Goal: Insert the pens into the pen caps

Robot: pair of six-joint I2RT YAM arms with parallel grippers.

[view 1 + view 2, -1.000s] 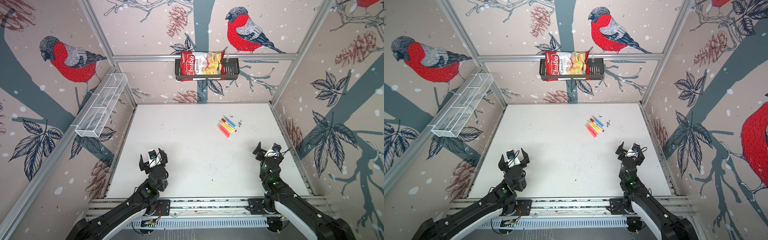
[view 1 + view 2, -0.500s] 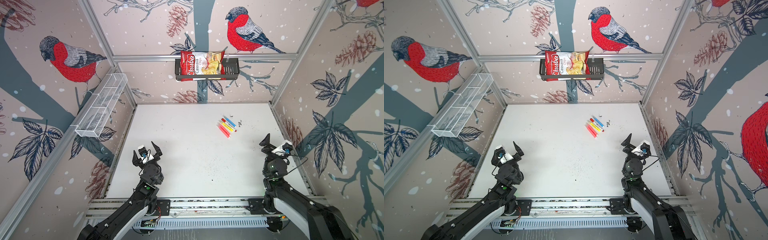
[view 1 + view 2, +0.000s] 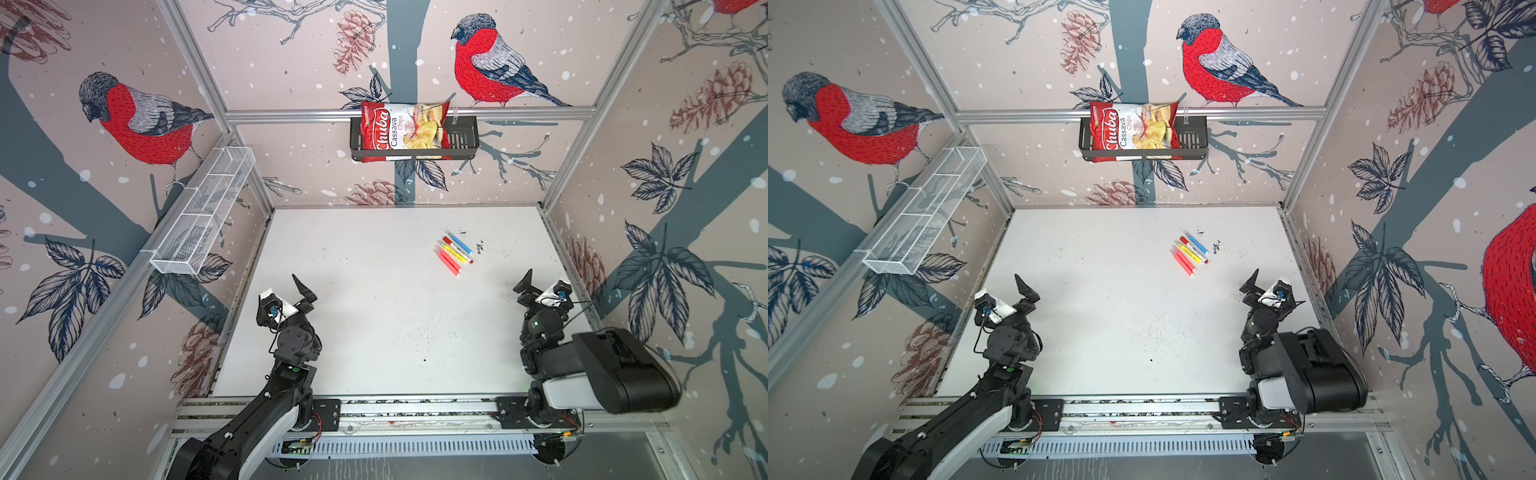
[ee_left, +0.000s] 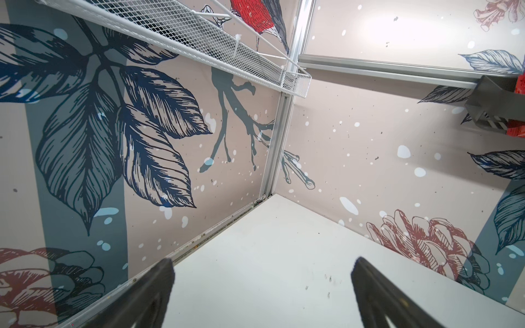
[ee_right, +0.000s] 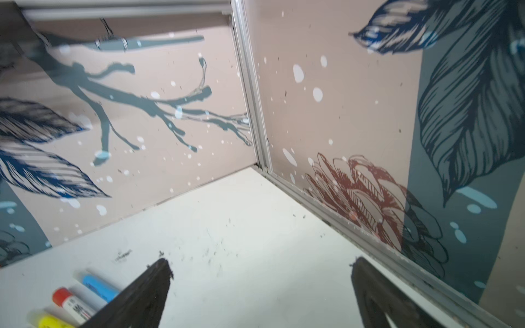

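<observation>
Several pens (image 3: 453, 251) lie side by side at the back right of the white table (image 3: 374, 291), seen in both top views (image 3: 1190, 252): blue, white-barrelled, yellow and pink-red. In the right wrist view the blue pen (image 5: 99, 286), the white one with a red pen cap (image 5: 61, 295) and the yellow one (image 5: 54, 322) show. Whitish translucent pen caps (image 5: 81, 275) sit at their ends; I cannot tell whether they are joined. My left gripper (image 3: 286, 291) (image 4: 262, 264) stands open and empty at the near left. My right gripper (image 3: 540, 284) (image 5: 261, 264) is open and empty, nearer than the pens.
A black wall basket (image 3: 461, 137) on the rear wall holds a chips bag (image 3: 403, 131). A white wire mesh tray (image 3: 203, 220) hangs on the left wall. Dark specks (image 3: 480, 247) dot the table beside the pens. An aluminium rail (image 3: 415, 409) runs along the front edge.
Both arms have lifted and turned their grippers outward, the left toward the left wall, the right toward the right wall. The right arm's elbow has risen close to the camera. Pens unmoved.
</observation>
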